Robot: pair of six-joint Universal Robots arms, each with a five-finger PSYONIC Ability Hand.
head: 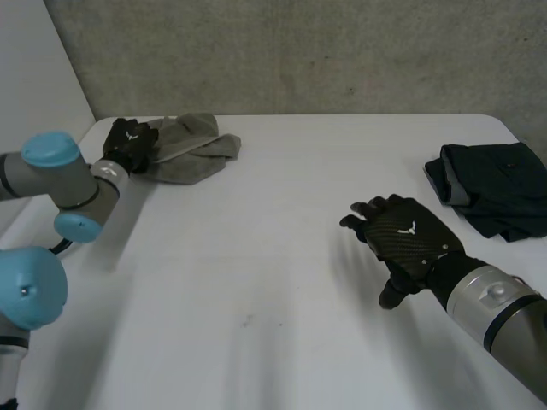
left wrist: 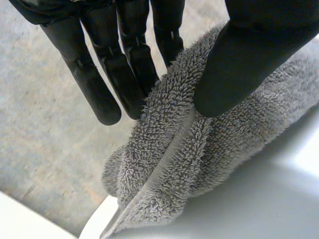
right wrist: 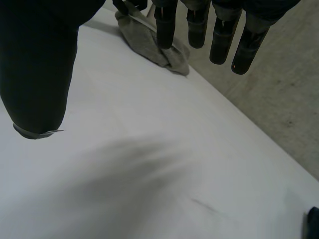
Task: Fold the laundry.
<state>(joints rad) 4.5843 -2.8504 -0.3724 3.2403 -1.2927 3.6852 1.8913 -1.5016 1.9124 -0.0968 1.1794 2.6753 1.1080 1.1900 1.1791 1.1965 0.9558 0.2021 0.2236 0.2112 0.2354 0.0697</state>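
drag the towel in, then spread it

our left hand point(head: 130, 143) pinches the bunched grey towel point(head: 192, 147) between thumb and fingers at the table's point(head: 256, 282) far left corner. we should pull it slowly toward the middle, with a firm pinch. our right hand point(head: 406, 239) hovers spread and empty.

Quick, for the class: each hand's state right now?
Left hand: shut on the towel, its edge pinched between thumb and fingers.
Right hand: open, holding nothing, over the table.
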